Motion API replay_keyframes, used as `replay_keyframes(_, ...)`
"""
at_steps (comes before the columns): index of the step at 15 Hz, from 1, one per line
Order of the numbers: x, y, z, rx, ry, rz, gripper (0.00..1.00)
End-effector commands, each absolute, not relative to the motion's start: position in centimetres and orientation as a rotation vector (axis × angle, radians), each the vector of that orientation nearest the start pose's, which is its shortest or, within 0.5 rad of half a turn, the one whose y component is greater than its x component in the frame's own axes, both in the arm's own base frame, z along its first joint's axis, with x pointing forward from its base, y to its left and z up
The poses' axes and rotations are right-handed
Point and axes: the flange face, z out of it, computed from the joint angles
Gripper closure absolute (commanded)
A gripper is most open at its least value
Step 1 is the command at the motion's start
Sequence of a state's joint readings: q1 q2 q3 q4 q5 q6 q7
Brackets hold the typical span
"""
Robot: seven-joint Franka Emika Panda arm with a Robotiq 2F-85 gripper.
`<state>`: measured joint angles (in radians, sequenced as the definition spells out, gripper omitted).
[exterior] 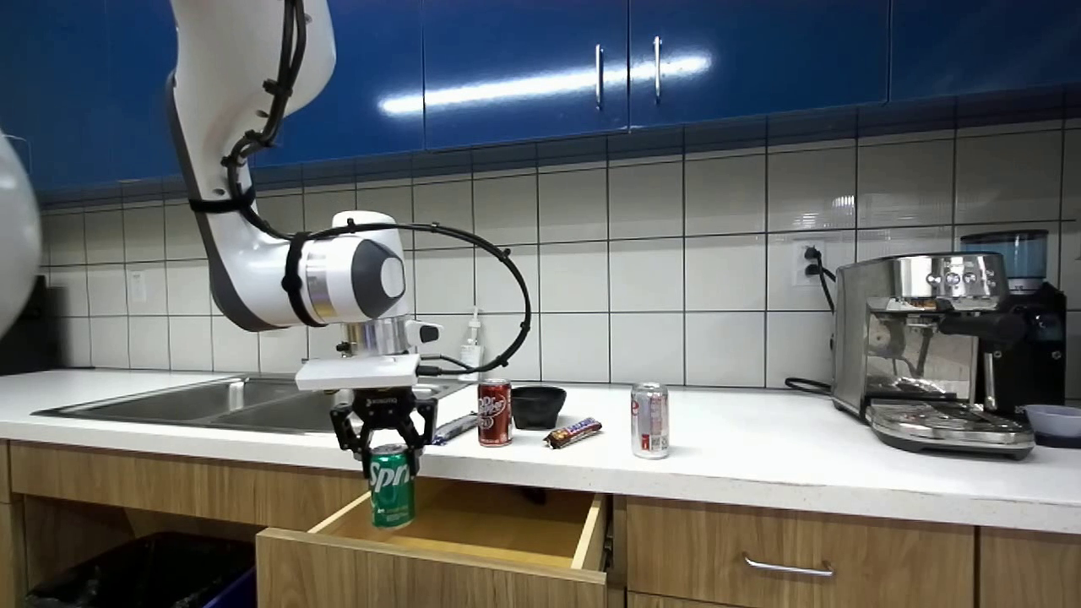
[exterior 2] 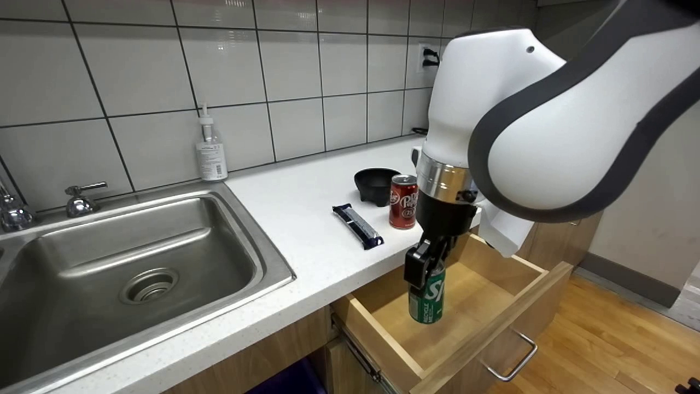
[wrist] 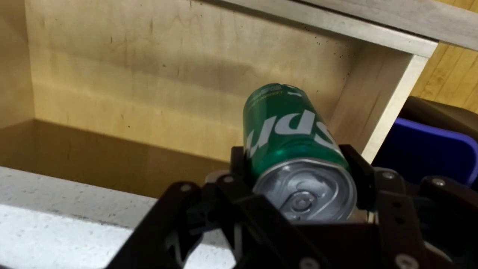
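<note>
A green Sprite can (exterior: 393,502) hangs roughly upright in my gripper (exterior: 391,466), which is shut on its upper part. From the wrist view, the black fingers (wrist: 238,158) press on both sides of the can (wrist: 283,123), just below its silver lid. Beneath it stands a pulled-out wooden drawer (exterior 2: 394,336), and the can is within its walls, towards the side nearer the sink. Whether its base touches the drawer floor I cannot tell. The drawer's bottom (wrist: 149,74) shows bare wood around the can.
On the white counter (exterior: 743,456) stand a Dr Pepper can (exterior: 495,414), a black bowl (exterior 2: 377,186) and a silver can (exterior: 649,420). Wrapped bars (exterior: 573,432) lie near them. A sink (exterior 2: 147,230), an espresso machine (exterior: 929,338) and a blue-rimmed bin (wrist: 440,130) are also around.
</note>
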<state>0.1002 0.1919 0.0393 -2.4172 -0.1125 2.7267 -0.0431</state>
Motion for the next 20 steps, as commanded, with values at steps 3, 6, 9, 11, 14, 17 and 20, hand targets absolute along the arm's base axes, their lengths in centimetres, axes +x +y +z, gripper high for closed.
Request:
replay_keyframes(3,52.7,8.0,23.6,-3.145,-0.51,-0.236,0.62)
replay_keyframes(6,52.9,8.6,22.3,-3.138,-0.53,-0.243,0.62)
replay_keyframes(9,52.8,9.0,21.0,-3.132,-0.541,-0.242,0.62)
replay_keyframes(11,52.4,9.2,20.3,-3.133,-0.547,-0.229,0.62)
replay_keyframes(14,51.8,9.2,19.5,-3.135,-0.543,-0.207,0.62)
replay_keyframes(17,51.4,9.1,18.8,-3.138,-0.538,-0.186,0.62)
replay_keyframes(20,51.1,9.0,18.1,-3.139,-0.534,-0.165,0.62)
